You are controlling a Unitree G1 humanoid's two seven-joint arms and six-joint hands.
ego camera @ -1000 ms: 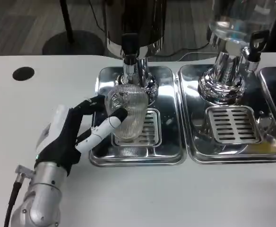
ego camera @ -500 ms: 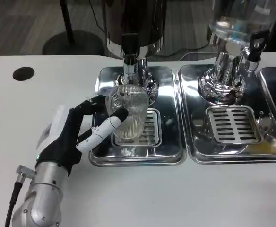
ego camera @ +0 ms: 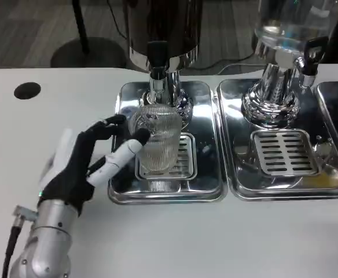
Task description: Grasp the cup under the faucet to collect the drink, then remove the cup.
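On the steel tray [ego camera: 212,188], left hand [ego camera: 79,165] fingers [ego camera: 125,152] let go of the cup [ego camera: 156,136].

White table [ego camera: 227,237] bears steel drip trays [ego camera: 209,194].

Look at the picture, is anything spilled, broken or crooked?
Nothing stands out. The ribbed clear glass cup stands upright on the slotted grate of the shiny steel drip tray, under the black-handled faucet, with the left hand drawing away from its side.
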